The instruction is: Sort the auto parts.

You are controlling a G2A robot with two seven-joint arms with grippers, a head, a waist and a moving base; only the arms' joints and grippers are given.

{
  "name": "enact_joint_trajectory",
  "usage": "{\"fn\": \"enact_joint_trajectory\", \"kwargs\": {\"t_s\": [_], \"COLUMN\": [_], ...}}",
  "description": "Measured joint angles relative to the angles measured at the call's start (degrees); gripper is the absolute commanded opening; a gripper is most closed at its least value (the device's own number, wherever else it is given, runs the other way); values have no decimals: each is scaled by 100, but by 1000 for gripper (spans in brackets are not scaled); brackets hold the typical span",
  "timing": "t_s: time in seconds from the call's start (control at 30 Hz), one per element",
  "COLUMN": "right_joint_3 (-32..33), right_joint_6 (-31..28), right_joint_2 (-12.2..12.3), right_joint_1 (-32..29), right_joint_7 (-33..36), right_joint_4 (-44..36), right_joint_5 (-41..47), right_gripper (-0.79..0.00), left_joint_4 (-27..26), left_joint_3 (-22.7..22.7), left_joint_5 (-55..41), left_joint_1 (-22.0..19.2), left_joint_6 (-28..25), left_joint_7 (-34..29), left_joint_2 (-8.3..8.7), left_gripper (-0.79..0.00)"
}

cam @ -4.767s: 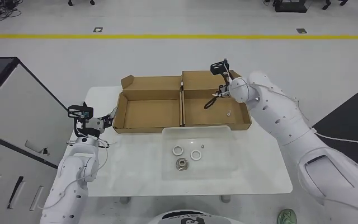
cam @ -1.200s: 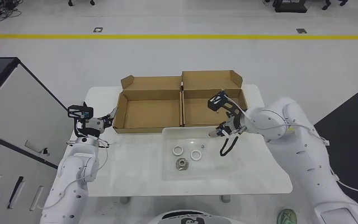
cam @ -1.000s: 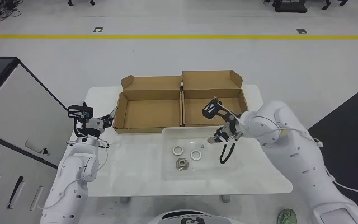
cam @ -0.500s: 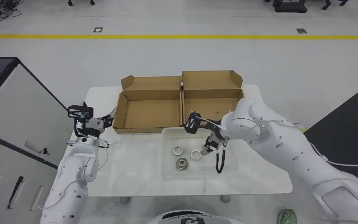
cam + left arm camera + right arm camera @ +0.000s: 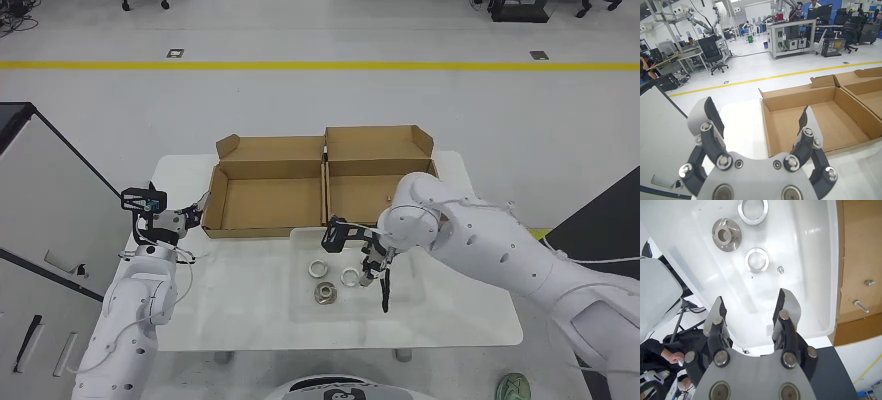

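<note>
Now the right gripper [image 5: 751,294] hovers, fingers spread, over the tray [image 5: 831,285]; straddle the small bolt before closing; the left gripper [image 5: 757,106] is spread likewise.

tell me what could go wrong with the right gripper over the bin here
1. The small bolt lies close beside a ring. The open right gripper could nudge one while closing on the other, or pinch both.
2. The ring and the flange lie flat on the glossy floor of the bin, so the gripper may slip off and push a part away rather than lift it.
</note>
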Motion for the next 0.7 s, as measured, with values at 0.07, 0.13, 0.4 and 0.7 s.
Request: {"fn": "enact_joint_trajectory", "kwargs": {"t_s": [0.07, 0.13, 0.4, 0.7], "right_joint_3": [-127, -249, -572, -727], "right_joint_6": [1, 18, 58, 281], "right_joint_2": [-51, -117, -398, -651], "right_joint_1": [50, 97, 148, 130], "right_joint_7": [0, 0, -210, -570], "right_joint_4": [128, 279, 778, 1212], "right_joint_5": [-15, -69, -412, -813], "right_gripper": [-397, -400, -409, -428], "left_joint_4": [0, 0, 0, 0], "left_joint_3": [0, 0, 0, 0], "left_joint_5": [0, 0, 0, 0], "left_joint_1": [0, 0, 0, 0], "left_joint_6": [0, 0, 0, 0], "left_joint_7": [0, 0, 0, 0], "left_joint_2": [0, 0, 0, 0], "left_gripper": [0, 0, 0, 0]}}
